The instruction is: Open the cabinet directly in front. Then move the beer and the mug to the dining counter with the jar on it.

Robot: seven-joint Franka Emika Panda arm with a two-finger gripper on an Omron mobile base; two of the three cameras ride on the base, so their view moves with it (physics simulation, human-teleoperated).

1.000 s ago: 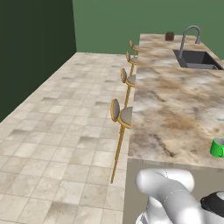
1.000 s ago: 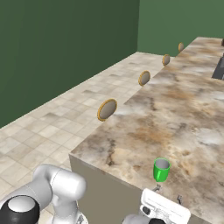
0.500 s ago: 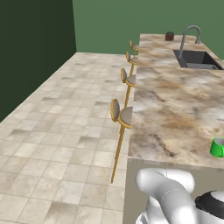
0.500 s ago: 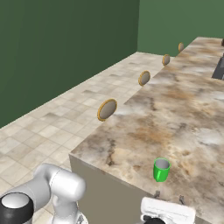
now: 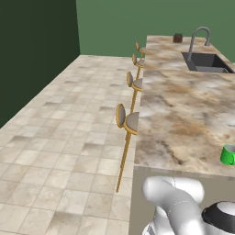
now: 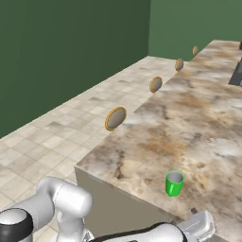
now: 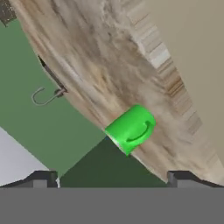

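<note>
Stools (image 5: 126,120) lined the long left edge of the counter (image 5: 183,110), with the sink (image 5: 205,62) and faucet (image 5: 200,36) toward the far end and the jar (image 5: 177,37) at the far edge. The mug (image 6: 174,183), bright green, stood upright near the counter's near end, nothing crowding it. The gripper (image 7: 111,181) hung just off it, fingers spread wide, holding nothing.
</note>
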